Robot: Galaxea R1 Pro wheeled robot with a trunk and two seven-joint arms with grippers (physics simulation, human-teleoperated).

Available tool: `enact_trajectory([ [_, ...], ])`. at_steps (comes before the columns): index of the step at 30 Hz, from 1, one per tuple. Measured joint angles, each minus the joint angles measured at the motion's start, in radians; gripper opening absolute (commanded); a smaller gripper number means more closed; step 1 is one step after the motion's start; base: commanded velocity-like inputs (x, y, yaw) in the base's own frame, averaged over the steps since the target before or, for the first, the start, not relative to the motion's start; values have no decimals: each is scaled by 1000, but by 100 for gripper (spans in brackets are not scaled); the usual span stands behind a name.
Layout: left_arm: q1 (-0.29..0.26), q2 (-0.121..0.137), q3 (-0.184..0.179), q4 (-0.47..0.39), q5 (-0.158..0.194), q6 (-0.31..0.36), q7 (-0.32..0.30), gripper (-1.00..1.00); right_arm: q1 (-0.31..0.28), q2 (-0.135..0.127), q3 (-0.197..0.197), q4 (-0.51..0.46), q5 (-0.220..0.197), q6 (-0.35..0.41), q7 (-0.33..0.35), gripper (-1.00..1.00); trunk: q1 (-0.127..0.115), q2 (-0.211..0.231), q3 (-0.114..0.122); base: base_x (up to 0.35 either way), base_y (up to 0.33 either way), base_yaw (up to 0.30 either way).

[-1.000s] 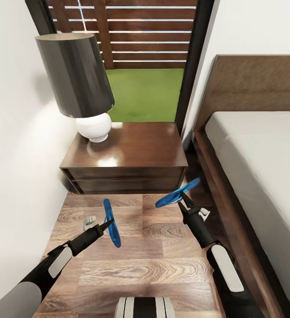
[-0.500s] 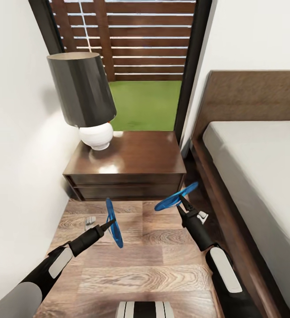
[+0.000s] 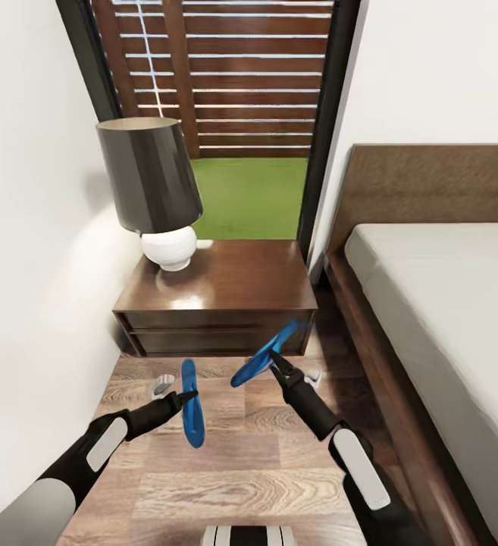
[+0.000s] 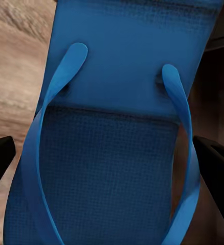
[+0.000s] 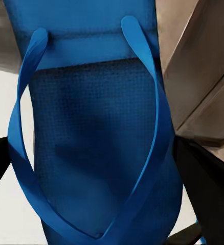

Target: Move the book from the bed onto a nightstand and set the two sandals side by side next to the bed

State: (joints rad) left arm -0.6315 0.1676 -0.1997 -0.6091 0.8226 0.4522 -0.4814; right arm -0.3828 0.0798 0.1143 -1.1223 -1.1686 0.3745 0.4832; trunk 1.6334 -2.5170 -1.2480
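Both sandals sit lower and more central in the head view than a second ago, and the right one has swung leftward, away from the bed frame and closer to its mate; the whole scene has also slid down the picture, so the camera has tilted up, showing more of the window.

The left hand [image 3: 182, 396] is clamped on the left sandal [image 3: 192, 403], which hangs edge-on above the wood-plank floor [image 3: 241, 470]. In the left wrist view the sole [image 4: 112, 153] fills the space between the two dark fingers [image 4: 214, 168], straps facing the camera. The right hand [image 3: 276, 362] grips the right sandal [image 3: 264, 353], held tilted, its upper end up toward the nightstand [image 3: 233, 280] drawers. The right wrist view shows that sandal [image 5: 96, 132] between its fingers [image 5: 204, 178].

A lamp [image 3: 154, 189] with a dark shade and white base stands on the left rear of the nightstand. The bed [image 3: 446, 303] lies to the right, grey mattress bare where visible. Two small white objects [image 3: 160, 385] show by the hands and move along with the arms; I cannot tell what they are.
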Motion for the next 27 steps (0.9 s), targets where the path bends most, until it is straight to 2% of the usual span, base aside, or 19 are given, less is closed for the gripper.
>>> enact_trajectory([
  [3, 0, 0, 0, -5, -1, 3, 10, -100, 0, -1, 36, 3, 49, 1, -2, -100, -1, 1, 12, 0, 0, 0],
  [5, 0, 0, 0, -7, 0, 4, 12, -100, 0, -1, 43, 15, 91, 1, -2, -100, -2, 1, 19, 0, 0, 0],
  [6, 0, 0, 0, -7, 0, 4, 12, -100, 0, -2, 43, 43, 126, 3, -2, -100, -3, 1, 23, 0, 0, 0],
  [8, 0, 1, 0, -7, 0, 4, 6, -100, 0, -4, 41, 82, 149, 8, 0, -100, -4, 2, 31, 0, 0, 0],
  [13, 0, 6, 1, -10, 0, 3, -73, -100, 0, -5, 40, 114, 164, 11, 0, -100, -6, 3, 50, 0, 0, 0],
  [17, 0, 5, -1, -10, -1, 1, -84, -100, 0, -7, 39, 119, 166, 11, -9, -100, -8, 4, 66, 0, 0, 0],
  [21, 0, 5, -2, -11, -1, 1, -85, -100, 0, -7, 41, 119, 163, 3, -72, -100, -9, 5, 81, 0, 0, 0],
  [27, 0, 4, -3, -10, -1, 2, -85, -100, 0, -9, 43, 120, 162, 1, -79, -100, -12, 6, 105, 0, 0, 0],
])
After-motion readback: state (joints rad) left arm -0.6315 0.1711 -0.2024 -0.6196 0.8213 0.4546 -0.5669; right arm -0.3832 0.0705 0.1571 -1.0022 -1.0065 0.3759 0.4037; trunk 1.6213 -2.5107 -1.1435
